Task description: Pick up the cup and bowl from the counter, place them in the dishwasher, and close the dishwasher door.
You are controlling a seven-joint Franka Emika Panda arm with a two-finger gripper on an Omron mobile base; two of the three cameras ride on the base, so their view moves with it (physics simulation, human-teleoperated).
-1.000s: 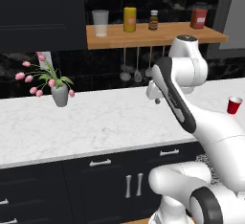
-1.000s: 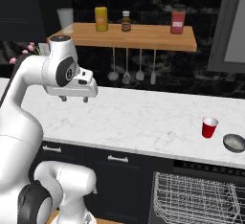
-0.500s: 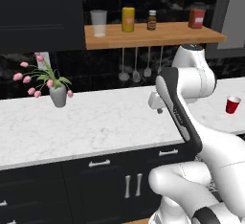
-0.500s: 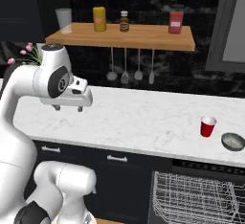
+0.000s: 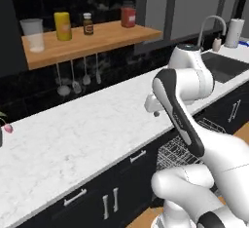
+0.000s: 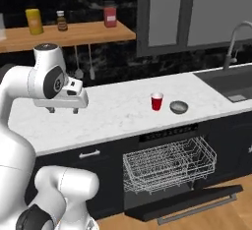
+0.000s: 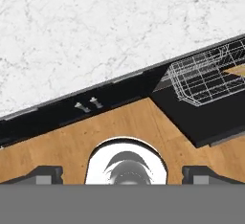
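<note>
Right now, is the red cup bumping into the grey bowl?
Apart. In the right base view, a strip of white counter shows between the red cup and the grey bowl.

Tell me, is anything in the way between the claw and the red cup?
Nothing visible. The claw hangs open over bare counter, and the red cup stands further along, with the grey bowl just beyond it.

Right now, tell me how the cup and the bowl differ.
The cup is red with a white rim; the bowl is dull grey. The cup stands taller and narrower; the bowl is low and wider. Both sit upright on the counter, side by side but apart, above the open dishwasher.
</note>
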